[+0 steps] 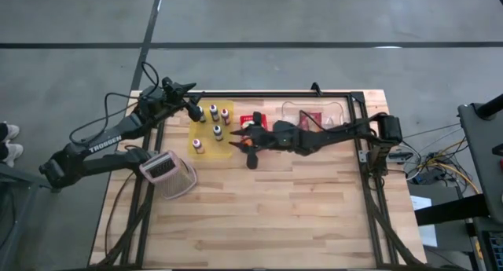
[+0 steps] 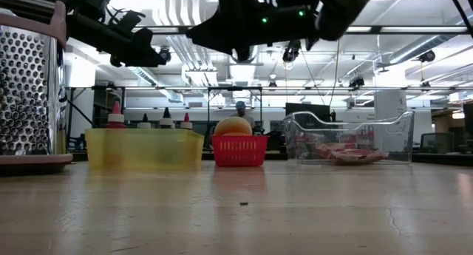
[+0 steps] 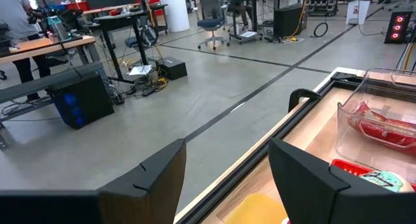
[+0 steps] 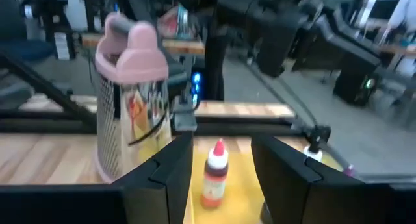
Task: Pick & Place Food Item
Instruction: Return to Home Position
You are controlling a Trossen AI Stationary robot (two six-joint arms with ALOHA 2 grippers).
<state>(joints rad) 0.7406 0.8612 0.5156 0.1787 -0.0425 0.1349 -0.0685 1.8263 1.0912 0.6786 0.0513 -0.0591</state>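
wooden table (image 1: 275, 216), open workshop beyond. the orange donut (image 2: 233, 126) lies in the red bin (image 2: 239, 151) at the far middle. right gripper (image 1: 245, 143) hovers beside the bin, fingers apart, empty; left gripper (image 1: 192, 108), likewise apart, hangs farther left. donut probably light and soft: pinch gently across the ring.

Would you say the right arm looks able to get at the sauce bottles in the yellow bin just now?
Probably yes: the right gripper hovers beside the yellow bin, fingers open, a bottle straight ahead, nothing between.

Red mesh bin (image 2: 239, 151), orange donut (image 2: 233, 126), yellow tray (image 2: 144, 148), pink-topped perforated metal grater (image 4: 127, 100), pale wood table (image 1: 275, 216).
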